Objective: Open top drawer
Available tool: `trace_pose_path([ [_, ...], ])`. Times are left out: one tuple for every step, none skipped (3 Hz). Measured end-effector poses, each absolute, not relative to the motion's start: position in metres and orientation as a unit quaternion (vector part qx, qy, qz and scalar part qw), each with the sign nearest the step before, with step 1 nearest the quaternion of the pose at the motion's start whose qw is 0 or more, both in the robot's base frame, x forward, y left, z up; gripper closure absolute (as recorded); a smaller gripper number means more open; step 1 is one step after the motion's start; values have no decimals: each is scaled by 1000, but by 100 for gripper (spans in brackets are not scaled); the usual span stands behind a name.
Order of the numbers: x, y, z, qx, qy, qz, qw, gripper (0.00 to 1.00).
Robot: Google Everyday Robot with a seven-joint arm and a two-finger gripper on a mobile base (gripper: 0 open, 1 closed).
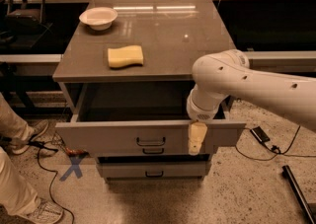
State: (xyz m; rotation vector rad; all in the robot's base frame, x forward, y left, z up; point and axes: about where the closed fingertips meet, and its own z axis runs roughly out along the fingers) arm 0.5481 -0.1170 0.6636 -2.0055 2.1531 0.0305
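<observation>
The top drawer [108, 139] of the grey cabinet stands pulled well out, its dark inside showing under the cabinet top [163, 35]. Its flat grey front carries a small dark loop handle [151, 142] at centre. My gripper [196, 140], cream-coloured at the end of the white arm [217, 77], hangs over the top edge of the drawer front, to the right of the handle and against the front face.
A yellow sponge [125, 56] and a white bowl [98, 17] lie on the cabinet top. Two narrower drawers [153, 172] sit shut below. A person's legs and shoes [19, 134] stand at the left, with cables and a blue floor cross [73, 168].
</observation>
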Motion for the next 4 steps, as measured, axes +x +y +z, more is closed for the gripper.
trace_pose_path([
  [545, -123, 656, -672, 736, 39, 74, 0],
  [535, -133, 654, -659, 748, 53, 60, 0],
  [521, -144, 656, -641, 764, 47, 54, 18],
  [508, -153, 655, -624, 778, 48, 49, 42],
])
